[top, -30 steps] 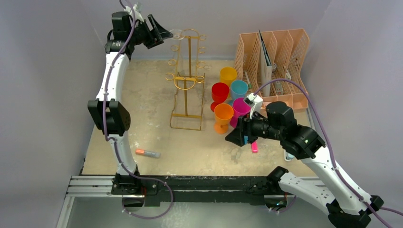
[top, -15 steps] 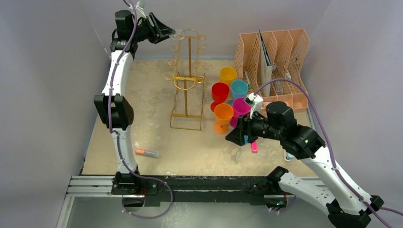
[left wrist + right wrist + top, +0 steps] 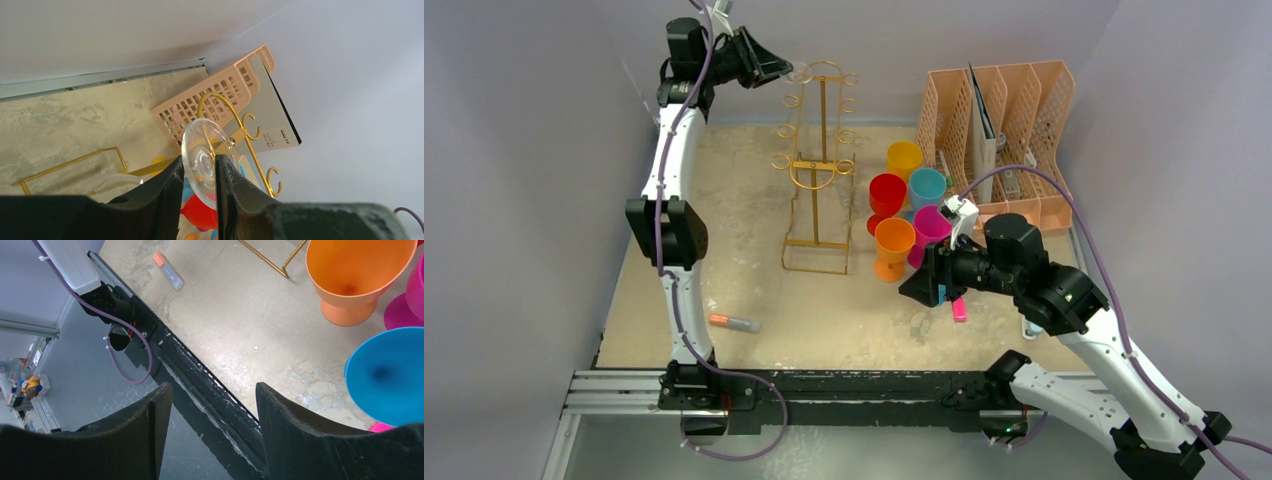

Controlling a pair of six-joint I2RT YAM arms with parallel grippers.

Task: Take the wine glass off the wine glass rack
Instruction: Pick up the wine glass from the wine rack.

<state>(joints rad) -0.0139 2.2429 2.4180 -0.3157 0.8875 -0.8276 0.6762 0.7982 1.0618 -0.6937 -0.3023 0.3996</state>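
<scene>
Clear glass meets the tip of the left claw (image 3: pixel 776 70) in the overhead view. The wine glass (image 3: pixel 800 73) sits foot-up at the top left of the gold wine glass rack (image 3: pixel 822 170), and the claw, raised high at the far left, reaches its foot from the left. The rack stands upright on the mottled beige worktop (image 3: pixel 754 270). Coloured cups (image 3: pixel 894 240) stand just to its right, and a peach file organiser (image 3: pixel 1024 110) stands by the back wall. The right claw (image 3: pixel 921 288) hovers well above the worktop beside the cups, well apart from the rack. Pale grey walls (image 3: pixel 514 150) close in the worktop on three sides.

From the left wrist, we see the glass's round foot between the two black fingers (image 3: pixel 170 195). They stand close together either side of its centre, but we cannot tell whether they actually press on the glass. The rack's gold hooks curl just behind it.

From the right wrist, the claw gapes wide with nothing between its fingers. It hangs above the worktop's near edge and a black rail (image 3: pixel 195 380), with an orange cup (image 3: pixel 355 275) and a blue cup (image 3: pixel 387 375) off to the right.
</scene>
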